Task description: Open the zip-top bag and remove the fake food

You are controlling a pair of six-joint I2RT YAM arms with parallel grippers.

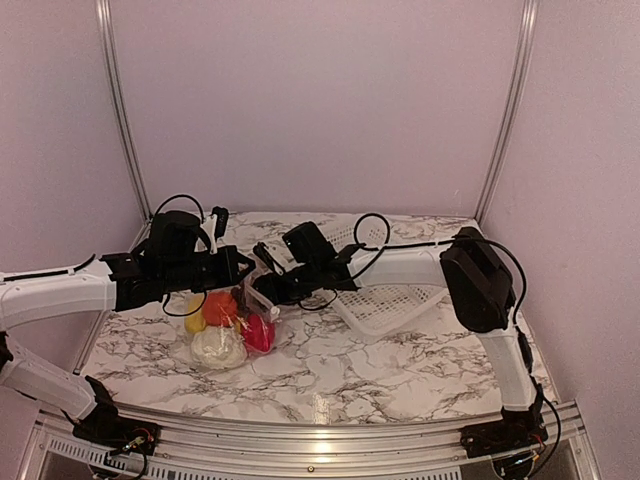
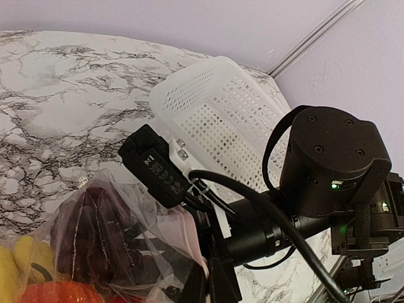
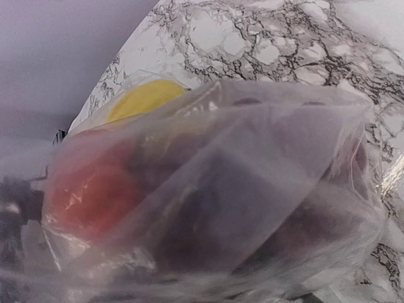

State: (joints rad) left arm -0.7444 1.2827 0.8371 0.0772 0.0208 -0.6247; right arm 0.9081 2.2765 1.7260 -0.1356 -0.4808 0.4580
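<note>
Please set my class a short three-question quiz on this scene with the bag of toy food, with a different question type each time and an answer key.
1. True or false: the zip-top bag lies empty on the marble table.
2. Multiple choice: what lies on the table to the robot's right of the bag? A) a white lattice basket B) a metal bowl C) a cutting board
3. Fill the gap: in the top view, the piece of toy food nearest the table's near edge is ____ in colour.

Key: 1 false, it holds toy food; 2 A; 3 cream-white.
</note>
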